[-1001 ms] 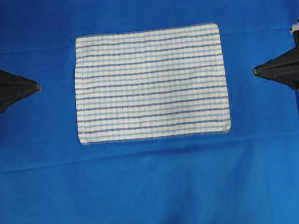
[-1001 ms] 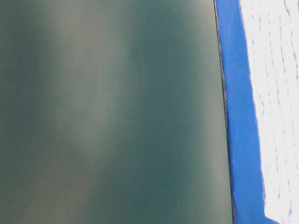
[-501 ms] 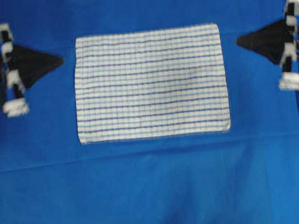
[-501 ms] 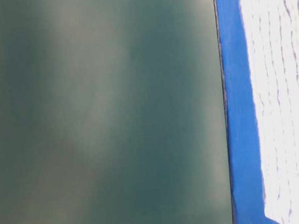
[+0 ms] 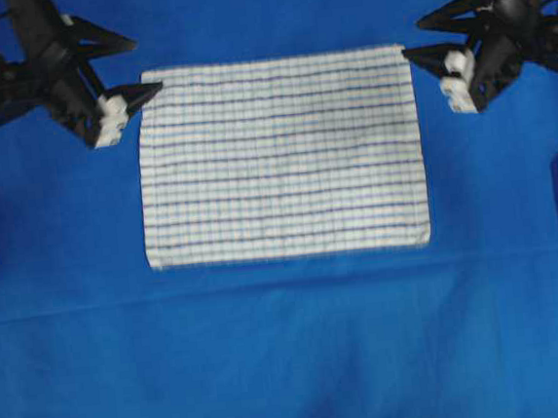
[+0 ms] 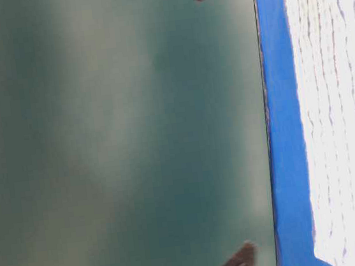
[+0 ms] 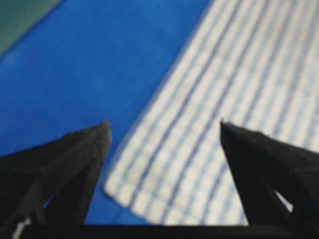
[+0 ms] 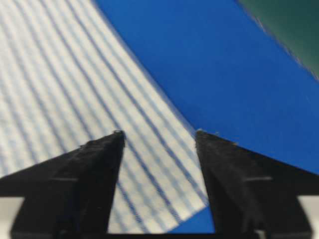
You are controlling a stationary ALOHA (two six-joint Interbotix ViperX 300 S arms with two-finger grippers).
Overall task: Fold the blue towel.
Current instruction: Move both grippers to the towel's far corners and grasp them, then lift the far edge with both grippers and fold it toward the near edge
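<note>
Both tools stand apart: left tool [image 5: 133, 65] and right tool [image 5: 425, 38] at the towel's [image 5: 280, 157] far corners. Pinch both corners together, evenly, avoiding the blue cover [image 5: 292, 355].

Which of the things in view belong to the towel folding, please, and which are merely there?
Part of the job:
- blue towel, striped, lying flat and unfolded
- left gripper, jaws open at the towel's far left corner
- right gripper, jaws open at the far right corner

Merely there:
- plain blue cloth under everything
</note>
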